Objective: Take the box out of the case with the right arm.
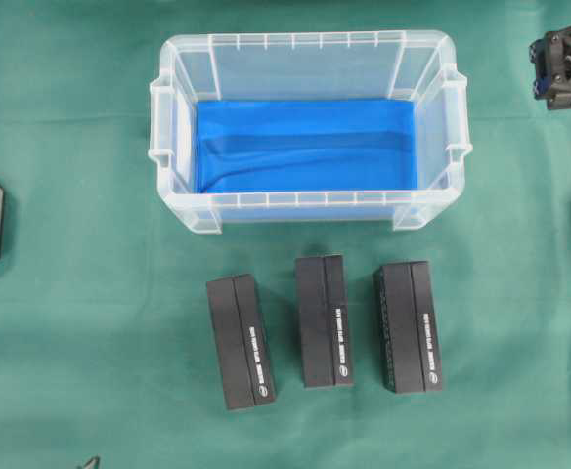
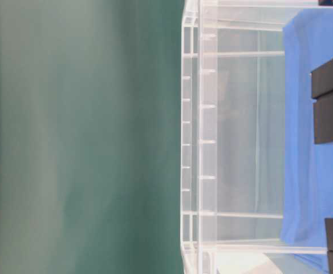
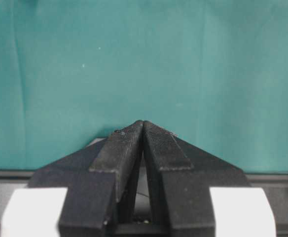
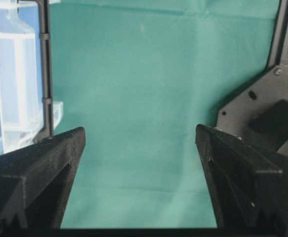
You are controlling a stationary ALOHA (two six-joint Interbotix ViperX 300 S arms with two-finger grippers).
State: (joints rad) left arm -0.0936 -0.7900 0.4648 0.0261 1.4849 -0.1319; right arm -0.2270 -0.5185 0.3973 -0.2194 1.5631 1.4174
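Green cloth (image 1: 70,293) over the table (faintly creased), even light

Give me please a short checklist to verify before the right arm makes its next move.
1. Right gripper open: ok, jaws wide apart.
2. Right gripper empty: ok.
3. Right gripper over the case: not ok, it hangs off the far right corner.
4. A box inside the case: not ok, the overhead view shows only the blue bottom.
5. Three black boxes out on the green cloth: ok.
6. Left gripper shut, only cloth before it: ok.
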